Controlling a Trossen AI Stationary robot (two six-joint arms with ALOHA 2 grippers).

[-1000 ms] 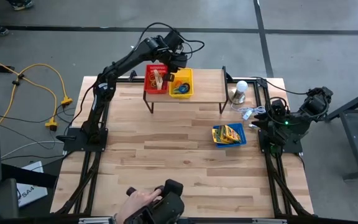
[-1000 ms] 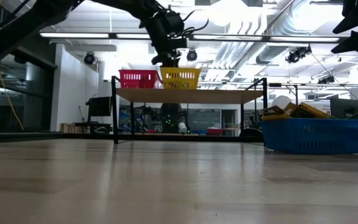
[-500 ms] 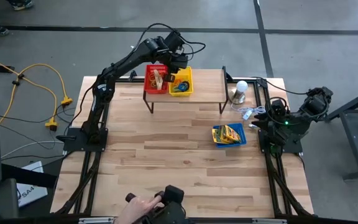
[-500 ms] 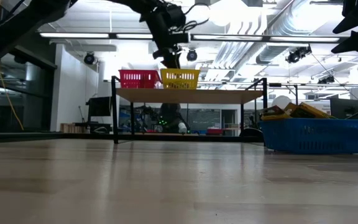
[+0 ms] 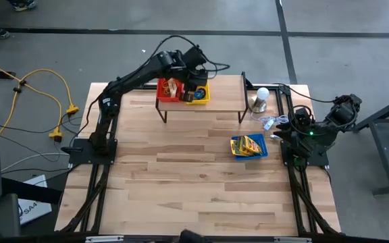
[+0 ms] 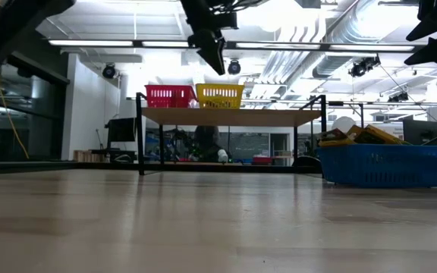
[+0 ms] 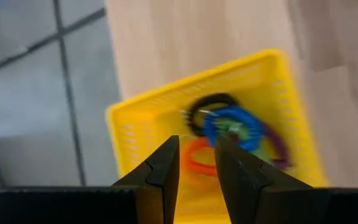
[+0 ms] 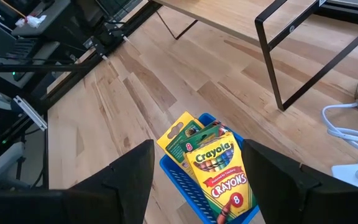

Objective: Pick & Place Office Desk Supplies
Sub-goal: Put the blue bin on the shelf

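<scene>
My left gripper (image 5: 196, 86) (image 6: 217, 67) hangs open above the yellow basket (image 5: 204, 97) (image 7: 135, 121) on the raised shelf (image 5: 225, 94), touching nothing. In the basket lie little rings: a blue one (image 7: 232, 127), an orange one (image 7: 194, 160) and a black one (image 7: 211, 102). The red basket (image 5: 166, 93) beside it holds tan rubber bands (image 5: 173, 84). My right gripper (image 8: 197, 149) waits open at the table's right edge, just right of the blue basket (image 5: 249, 146) of crayon boxes (image 8: 219, 168).
A white bulb on a metal base (image 5: 261, 98) and a tangle of white wire (image 5: 271, 123) lie at the shelf's right end. The shelf stands on dark legs (image 8: 272, 62). Bare wooden table (image 5: 181, 175) stretches toward the near edge.
My left gripper has risen and drifted from the yellow basket's far side toward the table's near edge, so that it now hangs over the basket. A person's hand at the table's near edge has drawn back out of view.
</scene>
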